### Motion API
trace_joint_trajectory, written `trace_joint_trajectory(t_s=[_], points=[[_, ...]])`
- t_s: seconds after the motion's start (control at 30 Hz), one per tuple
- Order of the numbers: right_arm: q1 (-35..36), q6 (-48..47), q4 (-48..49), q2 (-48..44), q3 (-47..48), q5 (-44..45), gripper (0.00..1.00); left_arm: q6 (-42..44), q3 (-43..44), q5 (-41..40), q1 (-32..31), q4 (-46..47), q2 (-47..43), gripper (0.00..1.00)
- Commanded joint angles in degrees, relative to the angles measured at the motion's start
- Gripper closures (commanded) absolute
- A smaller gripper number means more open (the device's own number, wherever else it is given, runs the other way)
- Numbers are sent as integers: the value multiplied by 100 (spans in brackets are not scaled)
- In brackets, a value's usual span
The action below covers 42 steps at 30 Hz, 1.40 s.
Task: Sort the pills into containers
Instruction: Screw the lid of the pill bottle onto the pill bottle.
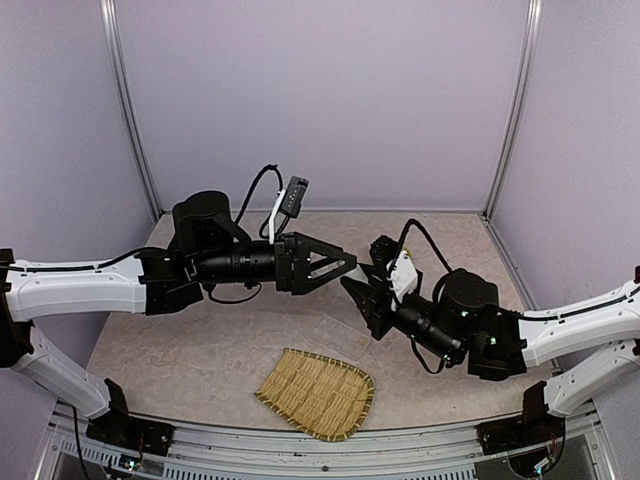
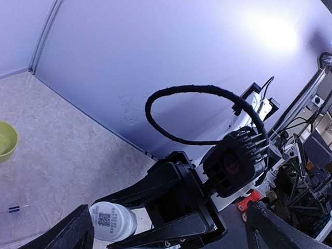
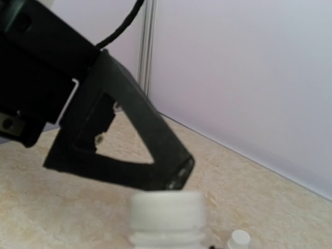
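Bottle held up between both tools, pills not yet in the box.
Right tool [image 1: 362,295] is clamped on a white bottle [image 3: 166,218] with its white cap still on, presenting the cap toward the left tool [image 1: 348,266]. The left tool hovers just over that cap, its fingers [image 2: 72,233] spread wide and gripping nothing, probably lined up to steady or open the bottle. A small white cap-like piece [image 3: 238,239] lies on the desk [image 1: 200,350] just beyond the bottle. The clear organiser box [image 1: 342,333] lies flat on the desk roughly under both tools, so a pour should land in it. A woven tray [image 1: 318,392] sits on the base side of the tools.
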Motion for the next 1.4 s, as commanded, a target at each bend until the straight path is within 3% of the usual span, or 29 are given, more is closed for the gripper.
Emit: trace_joint_trajectory(t_s=[0.0, 0.57, 0.97, 1.37], points=[[57, -6, 243, 69, 186, -51, 75, -53, -83, 215, -55, 258, -45, 1], [57, -170, 318, -299, 69, 6, 76, 27, -99, -126, -41, 68, -41, 1], [53, -118, 163, 215, 282, -16, 76, -49, -150, 21, -55, 297, -63, 1], [57, 104, 122, 635, 464, -571, 76, -124, -209, 152, -69, 563, -97, 1]])
